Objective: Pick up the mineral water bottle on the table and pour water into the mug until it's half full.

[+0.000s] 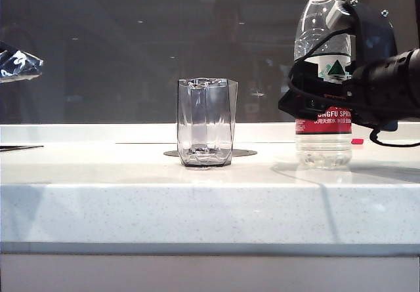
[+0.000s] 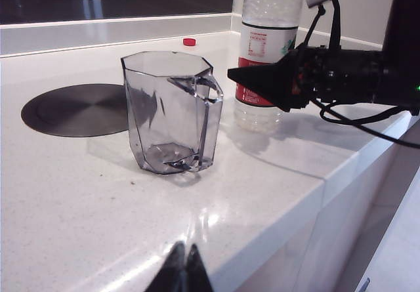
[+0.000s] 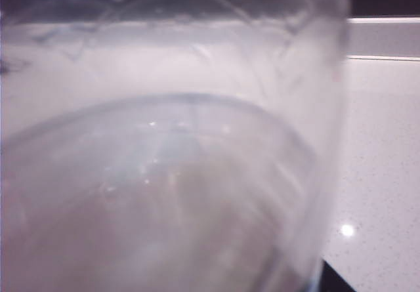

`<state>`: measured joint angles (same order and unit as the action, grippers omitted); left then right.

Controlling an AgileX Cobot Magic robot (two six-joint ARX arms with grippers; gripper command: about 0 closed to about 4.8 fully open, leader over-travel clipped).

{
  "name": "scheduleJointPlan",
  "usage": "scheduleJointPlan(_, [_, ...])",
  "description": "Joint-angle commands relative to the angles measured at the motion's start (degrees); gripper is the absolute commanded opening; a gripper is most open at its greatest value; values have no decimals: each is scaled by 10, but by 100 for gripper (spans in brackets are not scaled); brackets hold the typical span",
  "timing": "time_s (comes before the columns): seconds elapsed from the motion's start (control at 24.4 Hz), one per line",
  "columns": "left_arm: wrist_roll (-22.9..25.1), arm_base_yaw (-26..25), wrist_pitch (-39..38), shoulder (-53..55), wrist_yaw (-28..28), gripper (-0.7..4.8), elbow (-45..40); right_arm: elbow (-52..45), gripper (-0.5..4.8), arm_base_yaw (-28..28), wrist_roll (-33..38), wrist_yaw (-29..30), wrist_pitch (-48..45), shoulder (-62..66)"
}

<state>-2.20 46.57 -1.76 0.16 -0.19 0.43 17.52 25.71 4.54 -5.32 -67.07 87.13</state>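
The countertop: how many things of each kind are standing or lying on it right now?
Plastic water bottle: 1
Clear glass mug: 1
Small red cap, lying loose behind them: 1
Total: 3

Not counted: the dark round disc set into the table, and the right gripper, open around the bottle.

The exterior view looks level across the table [image 1: 210,207] front edge, mug [image 1: 206,123] centre frame and mineral water bottle [image 1: 322,75] at right. The left wrist view looks down from farther left, sharing both. The right wrist view sits pressed close to the bottle.
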Motion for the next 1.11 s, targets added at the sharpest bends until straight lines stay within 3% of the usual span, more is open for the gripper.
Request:
scheduleJointPlan(0.04, [1, -1, 5, 0, 2, -4, 1, 3, 479, 0, 2, 3, -20, -2])
scheduleJointPlan(0.08, [1, -1, 5, 0, 2, -4, 1, 3, 479, 0, 2, 3, -21, -2])
scheduleJointPlan(0.12, [1, -1, 5, 0, 2, -4, 1, 3, 441, 0, 3, 3, -22, -2])
scheduleJointPlan(0.16, [1, -1, 5, 0, 2, -4, 1, 3, 396, 0, 5, 3, -22, -2])
scheduleJointPlan(0.2, [1, -1, 5, 0, 2, -4, 1, 3, 316, 0, 15, 3, -22, -2])
scheduleJointPlan(0.45, [1, -1, 5, 0, 2, -4, 1, 3, 289, 0, 15, 3, -24, -2])
scheduleJointPlan(0.66, [1, -3, 5, 0, 2, -4, 2, 3, 183, 0, 13, 4, -48, -23])
scheduleJointPlan(0.9, [1, -29, 5, 0, 2, -4, 2, 3, 183, 0, -95, 5, -18, -75])
scheduleJointPlan(1.02, [1, -41, 5, 0, 2, -4, 2, 10, 184, 1, -172, 2, 77, -125])
scheduleJointPlan(1.11, [1, -44, 5, 0, 2, -4, 2, 35, 183, 1, -250, -11, 213, -179])
